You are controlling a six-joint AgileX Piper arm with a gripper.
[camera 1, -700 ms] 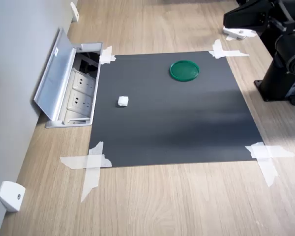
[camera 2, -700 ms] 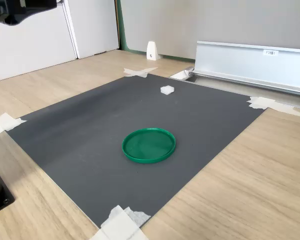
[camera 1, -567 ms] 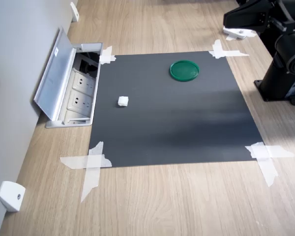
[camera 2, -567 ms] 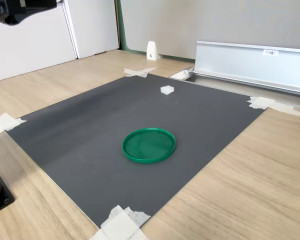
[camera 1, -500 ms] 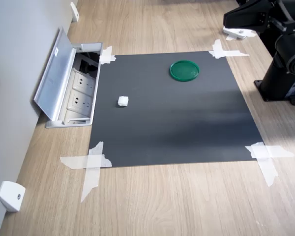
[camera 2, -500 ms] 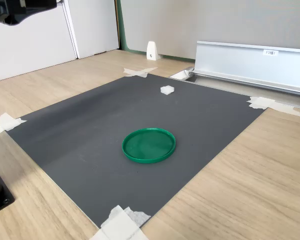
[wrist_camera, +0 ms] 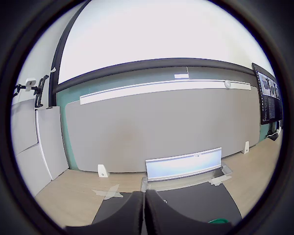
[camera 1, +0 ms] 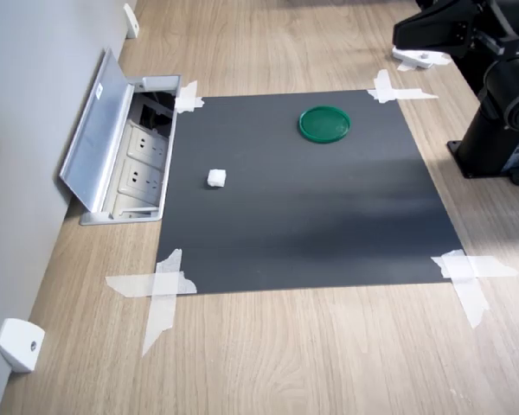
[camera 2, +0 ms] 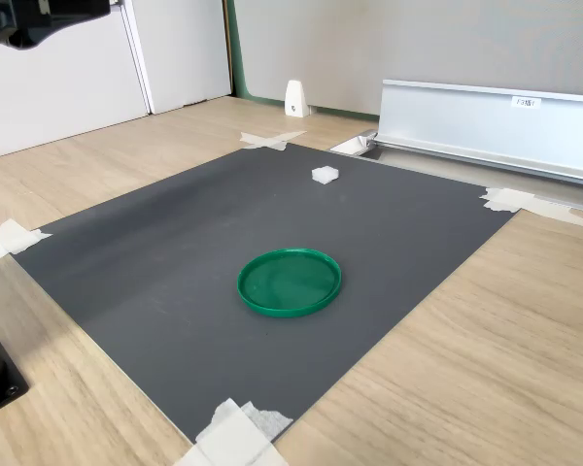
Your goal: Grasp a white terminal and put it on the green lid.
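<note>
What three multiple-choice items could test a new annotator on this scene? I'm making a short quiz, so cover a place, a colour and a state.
1. Where does the white terminal lie?
A. On the dark mat
B. On the green lid
C. Inside the floor socket box

2. What colour is the lid?
A. Red
B. Green
C. Yellow

3. What state is the cover of the floor socket box in?
A. Shut flat
B. Taken off and lying on the mat
C. Flipped open

Answers:
1. A: in both exterior views the terminal sits on the dark mat, well apart from the lid.
2. B: the round disc is dark green in both exterior views.
3. C: in the first exterior view the metal cover stands raised and the sockets beneath it show.
</note>
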